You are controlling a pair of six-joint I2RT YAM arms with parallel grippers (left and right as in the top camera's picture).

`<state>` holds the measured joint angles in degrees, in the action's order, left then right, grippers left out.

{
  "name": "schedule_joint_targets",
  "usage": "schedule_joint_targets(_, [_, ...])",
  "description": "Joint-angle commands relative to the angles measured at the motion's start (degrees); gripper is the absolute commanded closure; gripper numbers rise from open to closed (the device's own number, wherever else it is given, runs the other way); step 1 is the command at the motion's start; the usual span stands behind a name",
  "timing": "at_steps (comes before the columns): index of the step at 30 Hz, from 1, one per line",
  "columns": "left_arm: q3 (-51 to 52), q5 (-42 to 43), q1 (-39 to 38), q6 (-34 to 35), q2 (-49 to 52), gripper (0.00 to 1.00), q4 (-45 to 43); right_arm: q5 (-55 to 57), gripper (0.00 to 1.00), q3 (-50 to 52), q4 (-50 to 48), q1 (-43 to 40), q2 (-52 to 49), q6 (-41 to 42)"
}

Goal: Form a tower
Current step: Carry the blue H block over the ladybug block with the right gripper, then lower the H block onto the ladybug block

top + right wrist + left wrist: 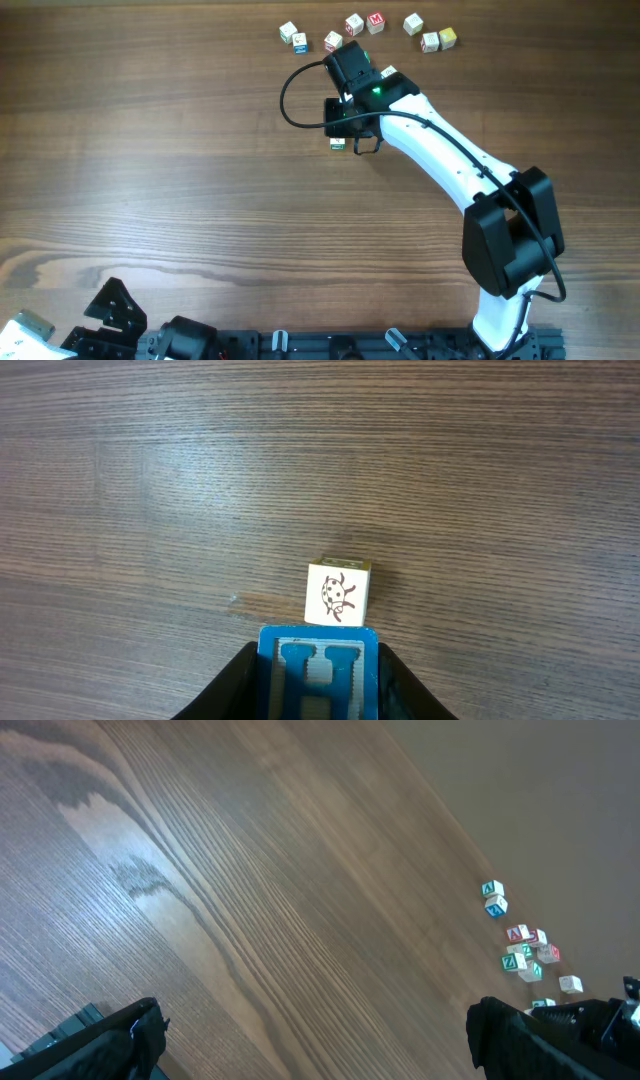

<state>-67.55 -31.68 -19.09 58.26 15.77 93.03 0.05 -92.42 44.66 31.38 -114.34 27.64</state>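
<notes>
My right gripper (pixel 320 685) is shut on a blue cube (pixel 320 665) with a raised letter H facing the camera. Just beyond it, a pale cube (pixel 340 592) with a ladybug drawing on top stands on the wooden table; I cannot tell whether other cubes lie beneath it. In the overhead view the right gripper (pixel 350 122) hangs over that small cube (pixel 338 144). No tower shows as a column in any view. My left gripper (pixel 318 1035) is open above bare wood, its fingers (pixel 130 1035) far apart with nothing between them.
Several loose letter cubes (pixel 376 20) lie in a row along the table's far edge, and one (pixel 389 72) lies close to the right arm. The left wrist view shows the same cluster (pixel 520 955) at its right. A black cable (pixel 290 95) loops left of the right gripper.
</notes>
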Motion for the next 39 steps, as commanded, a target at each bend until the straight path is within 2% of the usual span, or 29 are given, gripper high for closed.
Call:
schedule_joint_targets(1, [0.15,-0.76,0.35,0.92,-0.28,0.00,-0.13,0.52,0.77,-0.72,-0.24,0.28,-1.22,0.90])
schedule_joint_targets(17, [0.15,-0.76,0.35,0.92,-0.28,0.00,-0.13,1.86,0.77,-0.57,-0.44,0.28,-1.60,0.81])
schedule_joint_targets(39, [0.15,-0.76,0.35,0.90,-0.28,0.00,-0.13,2.95,0.76,7.54,-9.97,0.28,-1.62,-2.93])
